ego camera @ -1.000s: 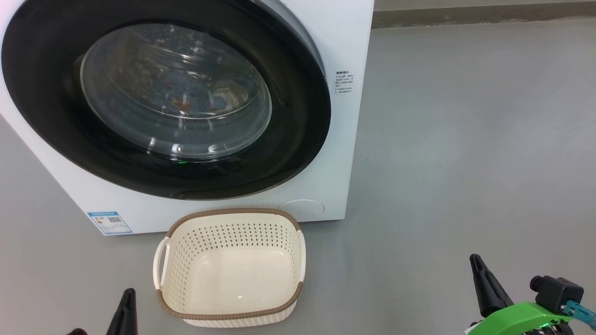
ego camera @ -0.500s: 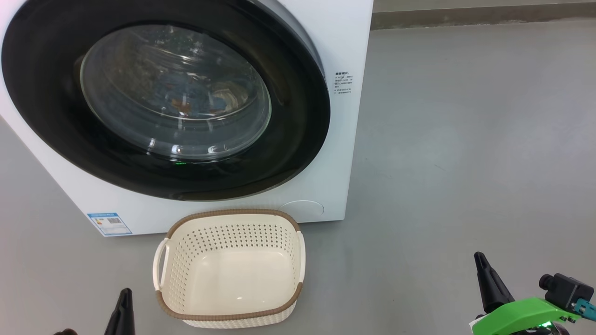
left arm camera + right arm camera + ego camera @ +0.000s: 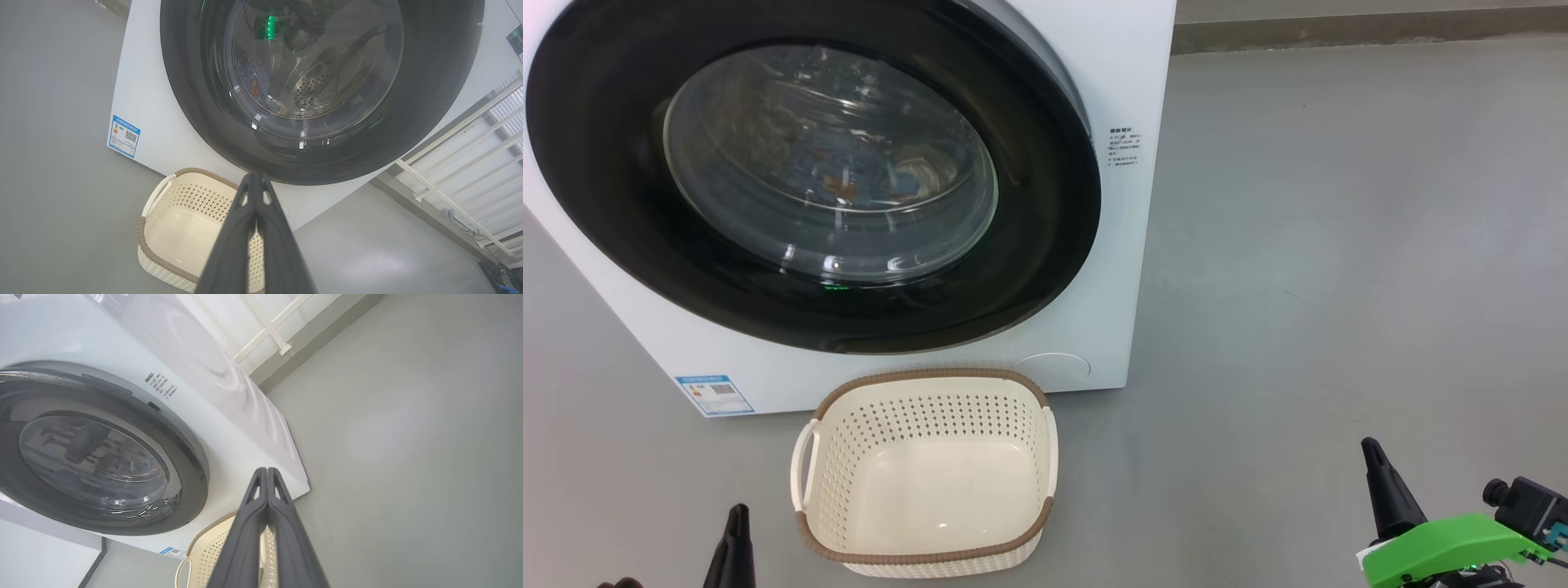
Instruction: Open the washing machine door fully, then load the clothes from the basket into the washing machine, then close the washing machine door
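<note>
The washing machine stands at the upper left. The washing machine door lies closed against its front. Through the glass bowl I see the clothes as blue and orange fabric in the drum, and again as the clothes in the left wrist view. The basket sits on the floor before the machine with nothing in it. My left gripper is shut and low, left of the basket. My right gripper is shut, far right of it. Both fingers meet at the left gripper and right gripper.
Grey floor spreads to the right of the machine, up to a wall skirting. A blue label marks the machine's lower left corner. A white barred frame stands beyond the machine in the left wrist view.
My right gripper has drifted a little to the right, its green mount shifting toward the frame's edge. My left gripper has slipped slightly left. Door, basket and clothes are unchanged.
</note>
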### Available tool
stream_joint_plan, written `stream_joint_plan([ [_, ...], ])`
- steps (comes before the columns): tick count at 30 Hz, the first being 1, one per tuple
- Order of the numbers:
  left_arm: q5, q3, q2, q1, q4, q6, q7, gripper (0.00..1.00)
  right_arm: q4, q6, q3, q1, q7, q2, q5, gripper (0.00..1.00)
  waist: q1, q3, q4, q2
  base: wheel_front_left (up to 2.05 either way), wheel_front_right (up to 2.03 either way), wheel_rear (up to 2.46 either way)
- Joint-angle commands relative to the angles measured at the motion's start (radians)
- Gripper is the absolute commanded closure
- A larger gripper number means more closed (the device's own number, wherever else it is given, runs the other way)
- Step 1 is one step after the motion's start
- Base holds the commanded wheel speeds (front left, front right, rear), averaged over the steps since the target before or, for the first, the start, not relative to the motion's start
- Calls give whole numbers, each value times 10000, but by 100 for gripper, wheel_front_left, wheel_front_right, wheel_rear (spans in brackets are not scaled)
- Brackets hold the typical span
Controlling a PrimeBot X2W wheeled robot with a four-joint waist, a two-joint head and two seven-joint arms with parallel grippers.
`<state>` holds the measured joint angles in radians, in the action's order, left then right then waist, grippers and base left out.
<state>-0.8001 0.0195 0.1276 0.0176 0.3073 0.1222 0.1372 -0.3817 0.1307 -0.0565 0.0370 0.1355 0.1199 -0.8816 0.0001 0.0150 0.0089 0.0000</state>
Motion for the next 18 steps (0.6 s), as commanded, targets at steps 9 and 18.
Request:
stream_joint_plan([
  [9, -991, -323, -13, -546, -379, -49, -298, 100, 394, 0, 217, 466, -267, 9, -891, 100, -1, -17, -9, 0, 0, 0, 0],
  [18, -1839, -446, -104, -634, -448, -74, -562, 100, 498, 0, 393, 512, -531, -72, -1657, 100, -1, -34, -19, 0, 0, 0, 0],
])
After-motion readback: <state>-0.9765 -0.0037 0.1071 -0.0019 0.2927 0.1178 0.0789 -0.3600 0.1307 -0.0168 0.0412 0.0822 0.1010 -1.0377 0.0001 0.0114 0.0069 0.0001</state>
